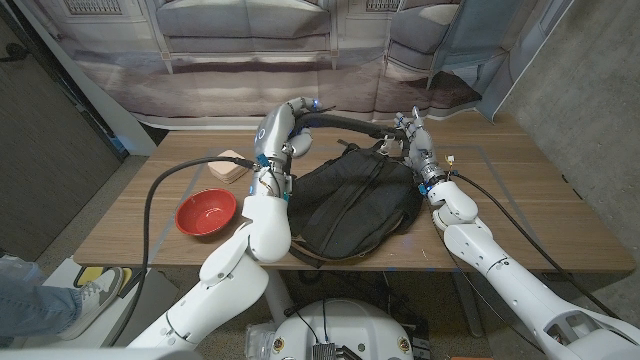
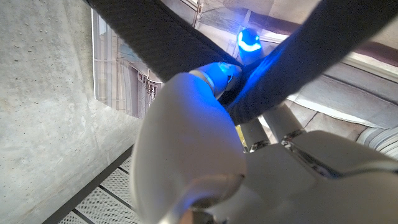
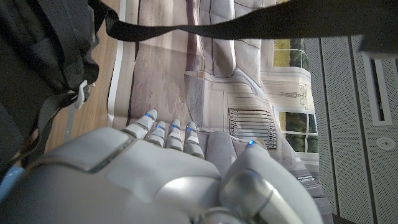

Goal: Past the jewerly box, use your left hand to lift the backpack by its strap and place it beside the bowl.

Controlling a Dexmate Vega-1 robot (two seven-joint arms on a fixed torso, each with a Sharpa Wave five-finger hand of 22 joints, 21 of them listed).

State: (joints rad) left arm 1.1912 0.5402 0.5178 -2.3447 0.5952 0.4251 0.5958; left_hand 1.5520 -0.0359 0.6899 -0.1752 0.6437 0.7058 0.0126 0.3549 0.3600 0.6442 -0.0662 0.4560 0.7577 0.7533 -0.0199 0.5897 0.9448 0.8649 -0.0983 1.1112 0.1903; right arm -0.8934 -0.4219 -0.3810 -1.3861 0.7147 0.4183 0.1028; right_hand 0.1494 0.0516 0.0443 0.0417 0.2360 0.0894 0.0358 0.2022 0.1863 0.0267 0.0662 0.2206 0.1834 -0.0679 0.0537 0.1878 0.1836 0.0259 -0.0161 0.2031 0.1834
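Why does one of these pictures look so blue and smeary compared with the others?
In the left wrist view, the left robot hand sits very near the lens, so it is soft and out of focus, and small blue lights on it tint the white shell and the dark strap. The head view is evenly lit and sharp. In the right wrist view, the right robot hand is slightly blurred.

One black backpack mid-counter. One strap seen raised above it. One red bowl on counter's left part. One pale pink jewelry box past bowl. Two robot hands up: left hand, right hand. One wooden counter under it all. One sneaker on white surface at left edge, part of a person's leg beside it.
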